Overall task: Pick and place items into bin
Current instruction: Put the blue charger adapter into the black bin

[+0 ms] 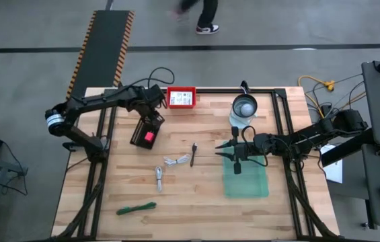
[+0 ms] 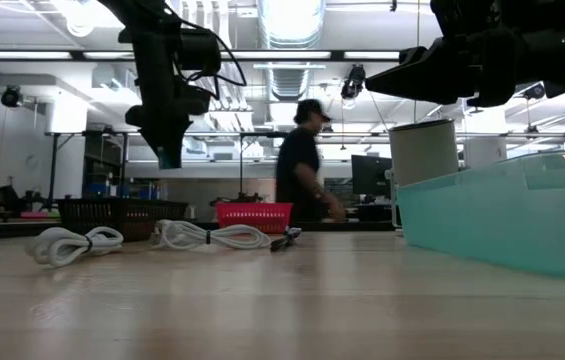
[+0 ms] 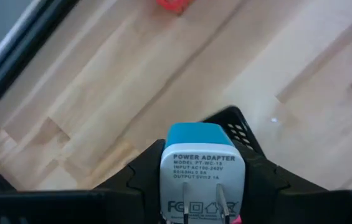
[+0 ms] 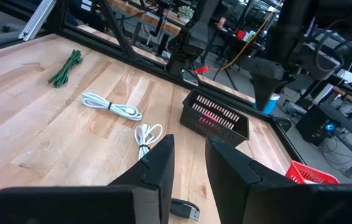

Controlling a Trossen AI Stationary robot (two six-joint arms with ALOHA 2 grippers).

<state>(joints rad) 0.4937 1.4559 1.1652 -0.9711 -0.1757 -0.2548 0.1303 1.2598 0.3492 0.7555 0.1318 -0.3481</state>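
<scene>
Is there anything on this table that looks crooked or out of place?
The black basket lies turned at an angle to the edges of the table, while the red basket sits square. Nothing looks spilled or damaged.

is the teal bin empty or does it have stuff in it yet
Empty as far as the high view shows: the teal bin shows only its clear green floor, with the right hand over its far edge.

Both arms are dark, nearly black, built of slim jointed links. The left arm [image 1: 102, 101], in the upper left of the high view, carries a pale silver-white ring near its elbow joint. The right arm [image 1: 311, 138], at mid right, has black cables running along it. The right arm's fingers [image 4: 157, 165] are matte black, angular wedges with flat inner faces.
</scene>
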